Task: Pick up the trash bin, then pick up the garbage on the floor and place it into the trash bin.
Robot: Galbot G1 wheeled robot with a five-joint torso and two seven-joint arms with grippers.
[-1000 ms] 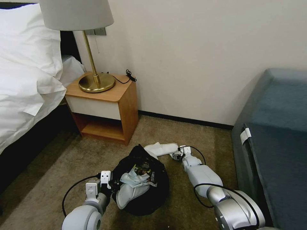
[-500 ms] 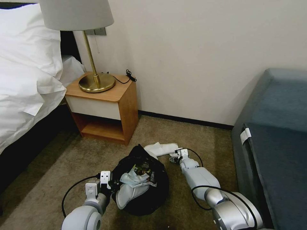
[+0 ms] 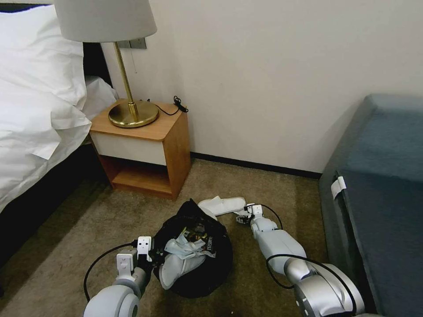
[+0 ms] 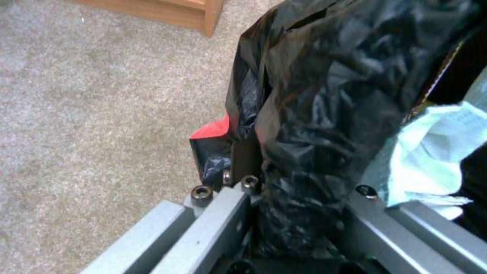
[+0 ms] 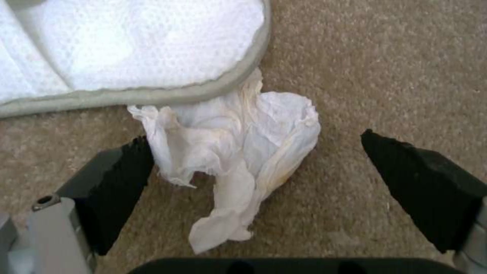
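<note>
The trash bin [image 3: 220, 268], lined with a crinkly black bag [image 4: 325, 114], sits on the carpet in front of me. It holds a white slipper [image 3: 176, 269], tissues and wrappers. My left gripper [image 3: 155, 259] [image 4: 299, 213] is shut on the bin's bag-covered rim. A second white slipper [image 3: 222, 204] [image 5: 127, 49] lies on the floor behind the bin. A crumpled white tissue [image 5: 238, 152] lies against its edge. My right gripper [image 3: 242, 216] [image 5: 256, 148] is low over the carpet and open. Its black fingers [image 5: 116, 182] straddle the tissue, and one pad touches it.
A wooden nightstand [image 3: 145, 145] with a brass lamp [image 3: 132, 112] stands against the wall at the left, beside the bed [image 3: 35, 110]. A blue sofa [image 3: 379, 198] fills the right side. Something red [image 4: 213, 129] shows under the bag at the bin's side.
My right gripper has shifted slightly by the slipper's end. The left arm and the bin have stayed put.
</note>
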